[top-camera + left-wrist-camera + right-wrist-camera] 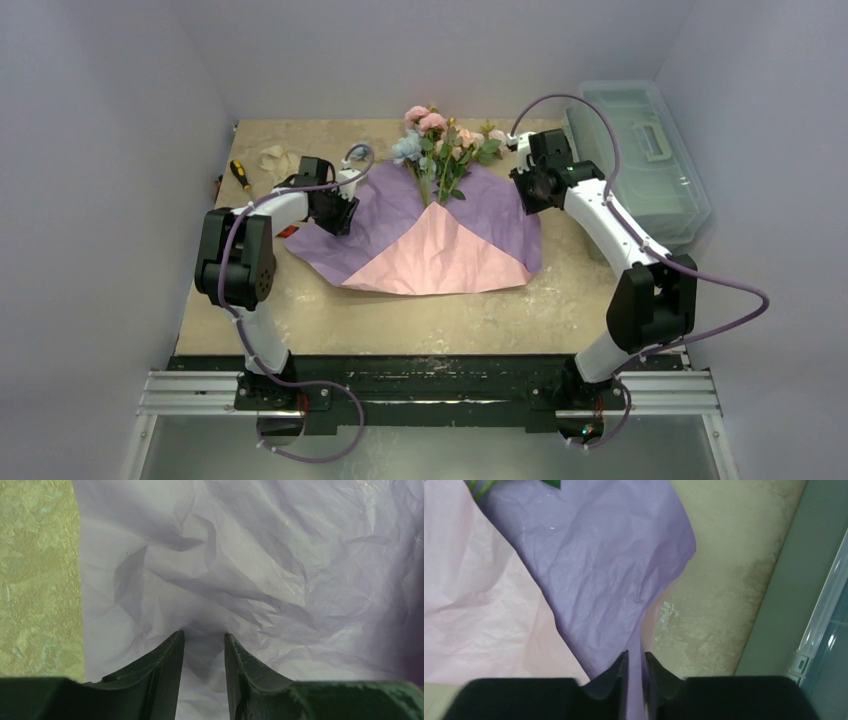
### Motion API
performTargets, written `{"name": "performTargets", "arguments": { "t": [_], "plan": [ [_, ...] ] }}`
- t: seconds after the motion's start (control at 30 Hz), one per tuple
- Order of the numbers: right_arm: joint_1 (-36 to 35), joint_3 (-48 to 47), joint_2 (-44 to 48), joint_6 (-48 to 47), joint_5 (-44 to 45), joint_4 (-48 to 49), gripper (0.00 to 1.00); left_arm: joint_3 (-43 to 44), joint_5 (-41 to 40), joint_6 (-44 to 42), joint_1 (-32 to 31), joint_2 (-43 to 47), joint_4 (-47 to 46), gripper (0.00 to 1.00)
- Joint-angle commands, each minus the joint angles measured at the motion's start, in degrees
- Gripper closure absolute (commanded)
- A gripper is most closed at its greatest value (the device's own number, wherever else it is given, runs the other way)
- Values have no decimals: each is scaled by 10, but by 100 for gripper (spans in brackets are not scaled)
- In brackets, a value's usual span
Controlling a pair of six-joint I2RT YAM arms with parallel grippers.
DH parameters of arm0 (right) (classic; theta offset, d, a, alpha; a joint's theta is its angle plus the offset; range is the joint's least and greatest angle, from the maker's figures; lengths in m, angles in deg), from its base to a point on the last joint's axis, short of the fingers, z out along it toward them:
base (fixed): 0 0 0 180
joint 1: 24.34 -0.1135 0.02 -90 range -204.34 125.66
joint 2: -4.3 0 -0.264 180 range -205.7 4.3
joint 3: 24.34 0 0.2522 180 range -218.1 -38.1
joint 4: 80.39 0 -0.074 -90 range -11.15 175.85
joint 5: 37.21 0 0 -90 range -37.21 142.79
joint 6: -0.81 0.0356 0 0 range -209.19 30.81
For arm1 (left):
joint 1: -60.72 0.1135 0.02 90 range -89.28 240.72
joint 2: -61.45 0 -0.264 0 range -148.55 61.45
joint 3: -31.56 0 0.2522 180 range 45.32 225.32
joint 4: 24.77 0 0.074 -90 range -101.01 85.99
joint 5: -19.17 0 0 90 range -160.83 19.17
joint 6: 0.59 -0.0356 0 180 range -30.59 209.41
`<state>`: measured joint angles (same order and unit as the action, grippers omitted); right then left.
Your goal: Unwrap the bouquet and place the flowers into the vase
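Left hand: fingers a little way apart, tips down at the lilac paper.
Right hand: fingers almost shut, the paper's edge loose in the slit between them.
Flowers: between the two hands, a bit past them, lying on the paper.
Paper: spread out, pink flap folded over the middle.
Clear box: beside the right hand, on its outer side.

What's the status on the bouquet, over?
Left gripper parted over wrapping paper. Right gripper opening at its edge. Paper open, flowers lying on it. No vase in view.
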<state>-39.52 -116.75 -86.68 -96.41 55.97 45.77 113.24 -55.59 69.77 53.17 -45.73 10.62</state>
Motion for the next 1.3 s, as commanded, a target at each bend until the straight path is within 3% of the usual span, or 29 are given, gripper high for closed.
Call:
{"name": "performTargets", "arguments": {
  "t": [0.0, 0.07, 0.2, 0.43, 0.7, 0.73, 0.77, 1.03, 1.27],
  "plan": [
    [19, 9, 3, -41, 31, -10, 69, 26, 13, -3, -2, 0, -11, 65],
    [26, 7, -3, -44, 34, -10, 53, 35, 18, -3, -2, 0, -2, 65],
    [38, 0, -7, -50, 33, -10, 32, 48, 28, -4, -2, 7, 5, 63],
    [45, -17, 14, -74, 12, -10, 2, 64, 106, -3, -2, 36, 9, 47],
    [46, -40, 40, -97, 1, 0, 2, 90, 242, 43, -3, 38, 15, 23],
    [46, -44, 42, -99, 7, 5, 2, 91, 256, 54, -4, 36, 13, 14],
    [46, -51, 44, -103, 6, 5, 2, 91, 268, 65, -5, 35, 9, 12],
    [47, -97, 59, -124, -125, -21, 2, 62, 287, 121, -48, 18, -16, 12],
    [47, -139, 35, -115, -241, -58, 2, 55, 281, 173, -75, -12, -41, 18]
  ]
}}
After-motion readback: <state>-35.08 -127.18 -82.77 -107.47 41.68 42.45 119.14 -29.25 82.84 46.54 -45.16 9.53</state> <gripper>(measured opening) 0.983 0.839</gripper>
